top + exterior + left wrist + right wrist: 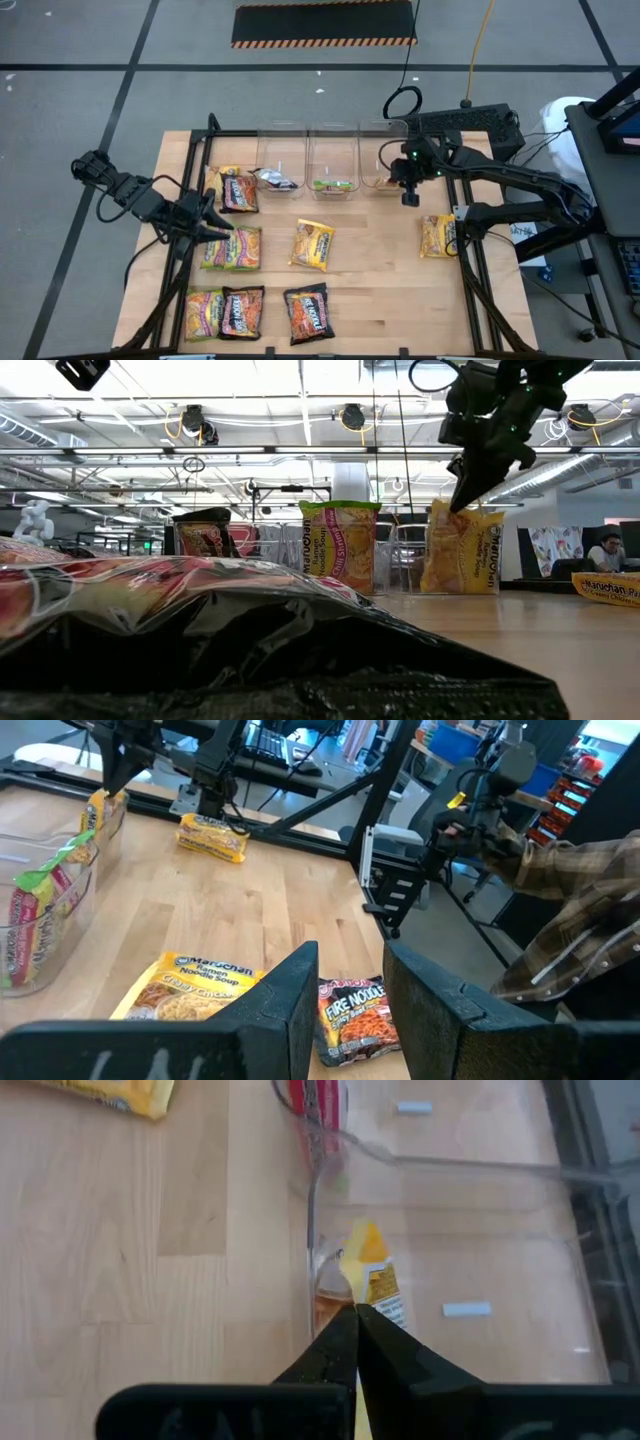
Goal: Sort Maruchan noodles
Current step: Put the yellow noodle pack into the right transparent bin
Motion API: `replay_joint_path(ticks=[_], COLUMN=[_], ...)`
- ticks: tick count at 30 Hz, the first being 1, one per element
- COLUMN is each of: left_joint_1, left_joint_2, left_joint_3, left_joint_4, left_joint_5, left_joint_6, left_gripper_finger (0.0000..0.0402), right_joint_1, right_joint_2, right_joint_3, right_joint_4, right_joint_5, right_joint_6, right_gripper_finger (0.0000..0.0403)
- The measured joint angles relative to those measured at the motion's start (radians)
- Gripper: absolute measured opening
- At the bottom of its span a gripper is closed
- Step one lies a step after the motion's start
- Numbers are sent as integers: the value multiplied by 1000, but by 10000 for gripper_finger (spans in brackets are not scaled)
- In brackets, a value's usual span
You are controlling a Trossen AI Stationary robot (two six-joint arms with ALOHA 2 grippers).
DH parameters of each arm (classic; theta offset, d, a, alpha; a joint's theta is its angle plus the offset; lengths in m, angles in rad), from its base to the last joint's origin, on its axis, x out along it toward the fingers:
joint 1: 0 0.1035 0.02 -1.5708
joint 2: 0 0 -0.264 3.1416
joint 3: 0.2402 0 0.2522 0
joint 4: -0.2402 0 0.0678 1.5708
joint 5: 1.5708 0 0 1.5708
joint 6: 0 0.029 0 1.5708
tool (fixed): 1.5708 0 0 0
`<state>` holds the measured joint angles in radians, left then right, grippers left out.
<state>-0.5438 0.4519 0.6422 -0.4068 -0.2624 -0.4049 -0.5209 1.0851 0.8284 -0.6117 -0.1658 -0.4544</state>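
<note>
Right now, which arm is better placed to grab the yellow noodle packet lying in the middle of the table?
The left. Its open gripper hovers to the left of the middle yellow packet, whereas the right gripper is shut over the right-hand clear bin, farther off.

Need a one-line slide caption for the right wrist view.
Right gripper, jaws shut on a yellow noodle packet, holds it over the clear bin.

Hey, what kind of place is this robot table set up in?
Probably a robotics lab or workshop in an industrial hall. The low view shows exposed ceiling beams with cabling. The high view shows a concrete floor with hazard-striped tape, and a person sits at a workstation in the low view's background.
</note>
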Motion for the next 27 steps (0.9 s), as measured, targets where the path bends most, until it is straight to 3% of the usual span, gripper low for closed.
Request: replay_joint_path(ticks=[7,14,27], left_joint_1=[0,0,0], left_joint_2=[0,0,0], left_joint_3=[0,0,0], left_joint_4=[0,0,0], left_joint_5=[-1,-1,-1], left_joint_6=[-2,-5,-5], left_gripper_finger=[122,122,122], right_joint_1=[0,0,0], right_joint_2=[-5,-5,-84], right_joint_3=[0,0,0], right_joint_4=[50,63,87], right_joint_5=[-96,-127,-127], right_joint_6=[46,149,184], right_gripper_finger=[0,2,60])
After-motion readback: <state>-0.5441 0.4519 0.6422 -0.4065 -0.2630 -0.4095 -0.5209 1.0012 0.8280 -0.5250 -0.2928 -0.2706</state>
